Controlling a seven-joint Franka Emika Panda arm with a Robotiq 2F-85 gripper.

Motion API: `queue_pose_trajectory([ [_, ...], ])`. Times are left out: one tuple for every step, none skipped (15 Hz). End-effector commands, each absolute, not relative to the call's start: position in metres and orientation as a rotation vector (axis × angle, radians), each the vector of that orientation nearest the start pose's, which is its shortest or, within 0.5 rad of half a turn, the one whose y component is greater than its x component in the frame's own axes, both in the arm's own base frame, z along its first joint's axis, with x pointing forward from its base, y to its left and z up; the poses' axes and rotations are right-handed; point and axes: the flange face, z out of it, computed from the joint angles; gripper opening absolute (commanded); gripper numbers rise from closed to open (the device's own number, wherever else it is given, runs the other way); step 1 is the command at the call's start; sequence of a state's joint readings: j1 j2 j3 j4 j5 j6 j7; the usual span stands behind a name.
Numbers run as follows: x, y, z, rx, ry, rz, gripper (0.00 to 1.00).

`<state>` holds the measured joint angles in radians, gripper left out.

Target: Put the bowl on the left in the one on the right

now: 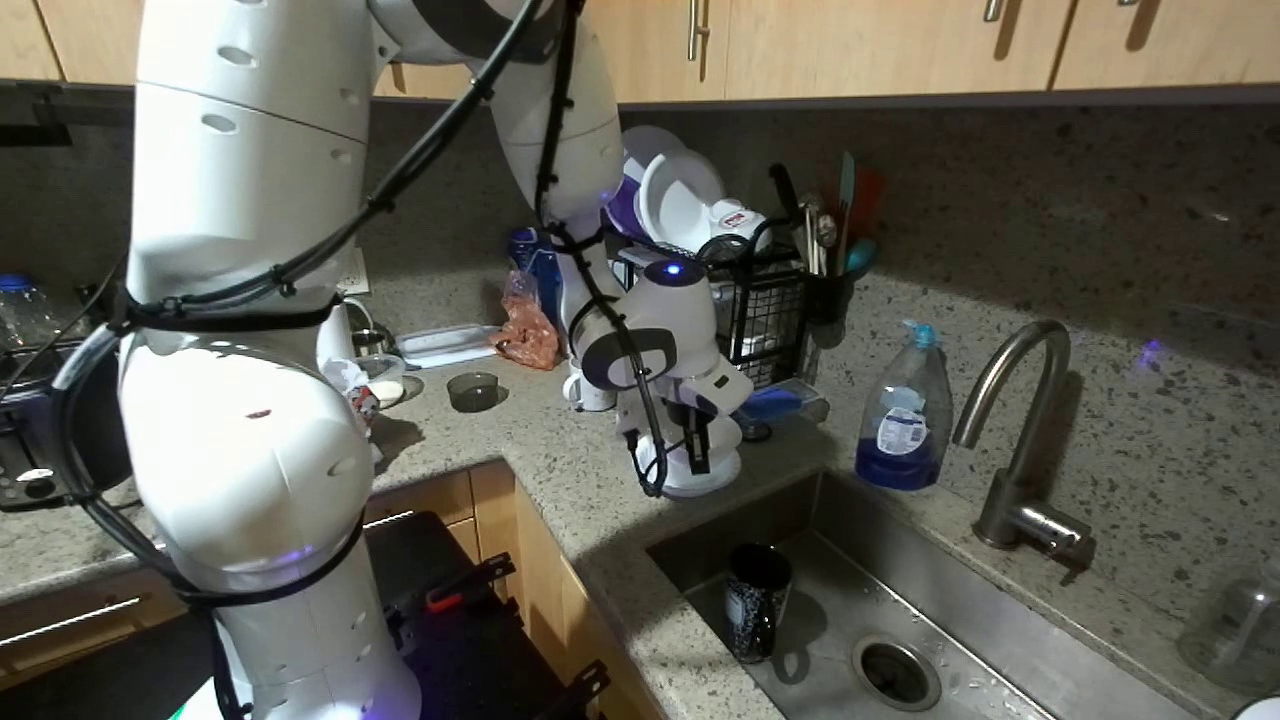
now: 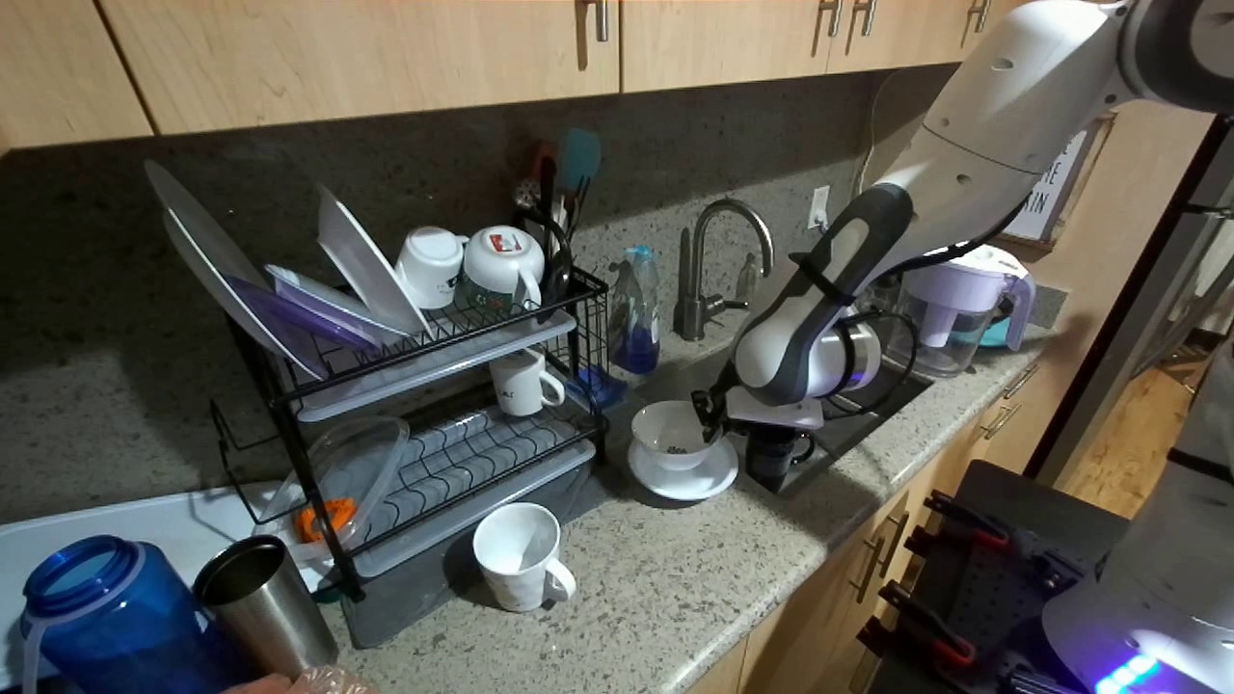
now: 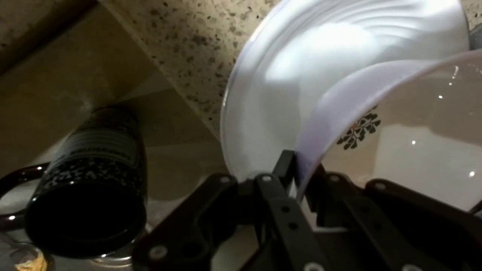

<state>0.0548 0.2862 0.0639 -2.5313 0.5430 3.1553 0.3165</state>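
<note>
The small, deep white bowl [image 2: 663, 432], glossy and printed inside with a dark leafy sprig, is open side up, its rim pinched between the black fingers [image 3: 285, 164]. Directly beneath it, the wider, shallow white bowl [image 3: 260, 124], also glossy, rests open side up on the speckled bench [image 2: 627, 607], just beside the steel sink [image 1: 900, 565]; whether the two touch cannot be told.

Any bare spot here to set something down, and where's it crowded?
Bare: the counter between the white mug, wide dish and front edge. Crowded: the drying rack, and above that dish, where the gripper holds the bowl.
</note>
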Motion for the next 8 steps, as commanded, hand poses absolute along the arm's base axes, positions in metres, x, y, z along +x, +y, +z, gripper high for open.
queue_pose_trajectory([
  [0.468, 0.017, 0.204, -2.734, 1.091, -0.458, 0.05],
  [0.467, 0.019, 0.203, -2.735, 1.094, -0.453, 0.05],
  [0.466, 0.02, 0.203, -2.738, 1.091, -0.45, 0.05],
  [0.466, 0.022, 0.202, -2.737, 1.09, -0.444, 0.05],
  [0.465, 0.024, 0.201, -2.74, 1.082, -0.442, 0.05],
  [0.465, 0.026, 0.2, -2.744, 1.071, -0.445, 0.05],
  [0.466, 0.027, 0.199, -2.748, 1.064, -0.446, 0.05],
  [0.467, 0.029, 0.197, -2.751, 1.054, -0.449, 0.05],
])
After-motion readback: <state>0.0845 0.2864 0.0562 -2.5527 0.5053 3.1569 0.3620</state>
